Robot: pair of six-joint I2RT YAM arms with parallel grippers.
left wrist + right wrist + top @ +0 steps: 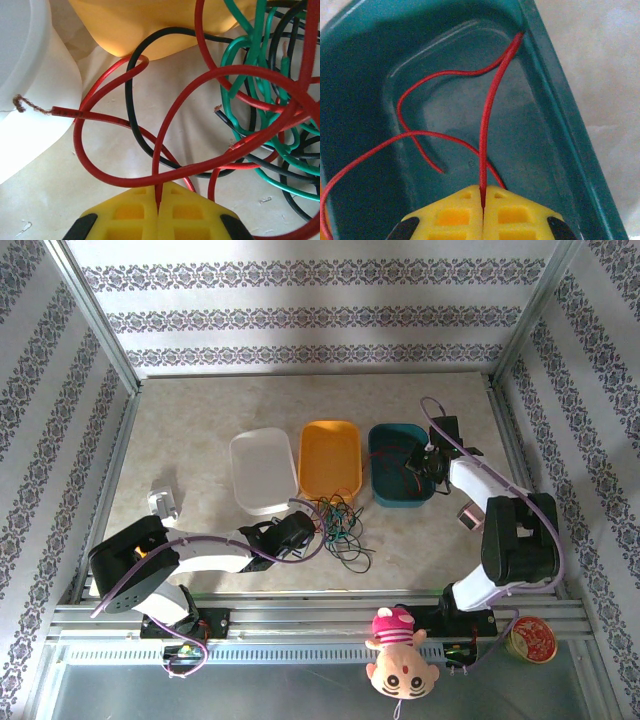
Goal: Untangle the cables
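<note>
Yellow-tipped, our left claw [159, 195] pinches shut on one red cable [156, 165] among the tangled cables [340, 525] on the bench [200, 430] beside the orange tray [330, 465]. We see our right claw [482, 195] clamping a second red cable [484, 135] inside the teal tray [557, 105].

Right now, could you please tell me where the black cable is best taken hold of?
Grip the black cable on its bare arc beside the orange tray, coming straight down from above. Further right it is tangled among red loops and green loops.
</note>
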